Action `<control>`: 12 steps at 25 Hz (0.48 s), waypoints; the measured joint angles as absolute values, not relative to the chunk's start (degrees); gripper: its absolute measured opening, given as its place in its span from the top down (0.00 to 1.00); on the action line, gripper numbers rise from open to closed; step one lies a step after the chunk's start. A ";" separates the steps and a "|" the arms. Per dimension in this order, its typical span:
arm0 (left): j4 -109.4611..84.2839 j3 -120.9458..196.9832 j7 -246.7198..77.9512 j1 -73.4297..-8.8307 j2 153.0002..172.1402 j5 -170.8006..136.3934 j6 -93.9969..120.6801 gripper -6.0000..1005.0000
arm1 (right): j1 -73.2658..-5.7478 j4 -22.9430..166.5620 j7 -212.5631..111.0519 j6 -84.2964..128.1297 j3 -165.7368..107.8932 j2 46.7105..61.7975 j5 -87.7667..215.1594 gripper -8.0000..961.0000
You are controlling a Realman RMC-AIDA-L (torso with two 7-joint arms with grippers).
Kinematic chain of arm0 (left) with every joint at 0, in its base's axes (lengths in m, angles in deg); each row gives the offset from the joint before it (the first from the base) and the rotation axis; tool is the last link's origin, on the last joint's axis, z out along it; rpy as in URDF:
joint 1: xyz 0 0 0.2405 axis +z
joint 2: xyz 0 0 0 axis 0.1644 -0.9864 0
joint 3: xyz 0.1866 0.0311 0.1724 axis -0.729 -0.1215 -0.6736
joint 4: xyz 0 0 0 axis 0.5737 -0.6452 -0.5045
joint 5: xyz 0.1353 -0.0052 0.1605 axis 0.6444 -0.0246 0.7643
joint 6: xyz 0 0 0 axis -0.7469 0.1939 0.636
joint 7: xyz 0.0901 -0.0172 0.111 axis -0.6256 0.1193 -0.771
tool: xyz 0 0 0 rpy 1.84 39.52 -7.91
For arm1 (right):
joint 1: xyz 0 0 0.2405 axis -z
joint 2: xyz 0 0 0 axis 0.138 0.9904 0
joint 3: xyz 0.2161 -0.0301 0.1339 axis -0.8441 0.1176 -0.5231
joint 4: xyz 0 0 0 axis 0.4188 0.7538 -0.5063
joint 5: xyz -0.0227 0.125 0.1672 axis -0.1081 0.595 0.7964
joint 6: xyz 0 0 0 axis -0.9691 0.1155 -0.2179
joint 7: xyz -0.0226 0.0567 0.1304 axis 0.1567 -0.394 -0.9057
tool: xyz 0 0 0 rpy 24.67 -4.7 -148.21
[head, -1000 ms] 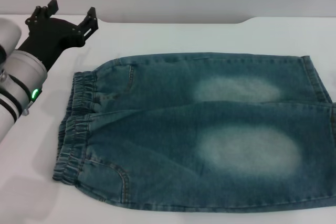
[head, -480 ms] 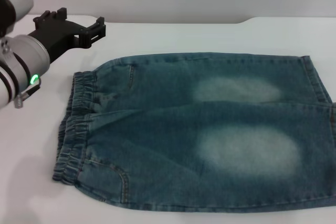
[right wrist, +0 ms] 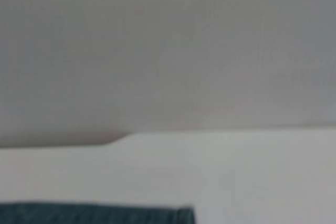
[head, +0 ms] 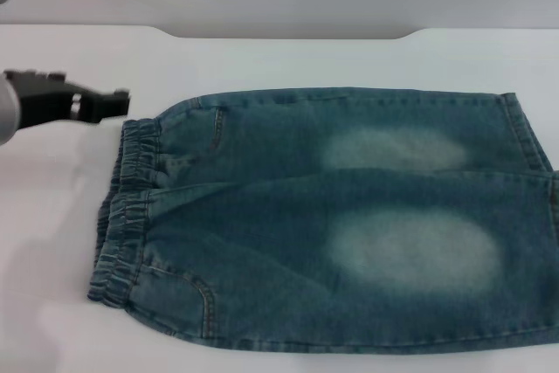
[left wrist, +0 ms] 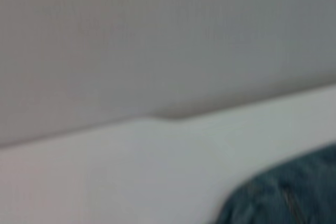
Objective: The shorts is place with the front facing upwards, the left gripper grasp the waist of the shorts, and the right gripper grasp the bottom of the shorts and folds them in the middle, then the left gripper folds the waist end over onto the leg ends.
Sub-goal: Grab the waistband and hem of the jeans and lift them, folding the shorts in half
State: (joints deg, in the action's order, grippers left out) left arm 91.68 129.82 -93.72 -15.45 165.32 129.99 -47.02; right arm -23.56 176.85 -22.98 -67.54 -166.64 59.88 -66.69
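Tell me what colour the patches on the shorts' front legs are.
Pale, faded whitish patches on blue-green denim shorts, clearest in the head view.

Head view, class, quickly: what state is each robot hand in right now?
Left hand: beside the gathered waistband of the blue-green denim shorts, holding nothing; it is open.
Right hand: not in view.

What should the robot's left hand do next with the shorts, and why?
Probably ease the left hand a little further toward the waist end and down onto it. The shorts lie flat and unfolded on the white table, front up, with the gathered waistband beside that hand. The hand sits just off the band's far corner, holding nothing, so it must grasp the waist before any folding.
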 joint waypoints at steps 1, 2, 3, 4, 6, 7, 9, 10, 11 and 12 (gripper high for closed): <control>91.68 129.82 -93.72 -15.45 165.32 129.99 -47.02 0.16 | -22.82 176.85 -23.52 -69.48 -166.87 59.92 -65.72 0.20; 93.28 131.04 -93.89 -15.74 165.29 129.91 -50.97 0.16 | -22.42 176.84 -23.95 -70.85 -167.06 59.93 -65.17 0.20; 93.28 131.04 -93.89 -15.74 165.29 129.91 -50.97 0.16 | -21.78 176.85 -24.56 -72.63 -167.33 59.99 -64.60 0.20; 97.63 134.45 -94.84 -17.03 165.29 129.72 -64.35 0.16 | -21.24 176.93 -25.03 -73.80 -167.51 60.05 -64.32 0.20; 98.23 135.05 -95.16 -17.74 165.37 129.58 -67.99 0.16 | -18.27 177.40 -25.84 -75.01 -167.65 60.34 -63.31 0.20; 98.23 135.05 -95.16 -17.74 165.37 129.58 -67.99 0.16 | -18.27 177.40 -25.84 -75.01 -167.65 60.34 -63.31 0.20; 97.43 134.96 -94.96 -19.79 165.53 129.44 -75.90 0.16 | -16.22 177.80 -26.05 -74.75 -167.67 60.41 -61.29 0.20; 97.21 134.93 -94.92 -19.91 165.54 129.44 -76.30 0.16 | -15.30 178.01 -26.13 -74.35 -167.85 60.41 -60.08 0.20; 96.74 134.90 -94.69 -20.25 165.57 129.45 -77.31 0.16 | -14.59 178.13 -26.19 -74.01 -168.04 60.42 -59.13 0.20; 96.15 134.90 -94.11 -20.80 165.60 129.45 -78.49 0.17 | -14.12 178.20 -26.22 -73.67 -168.25 60.43 -58.66 0.20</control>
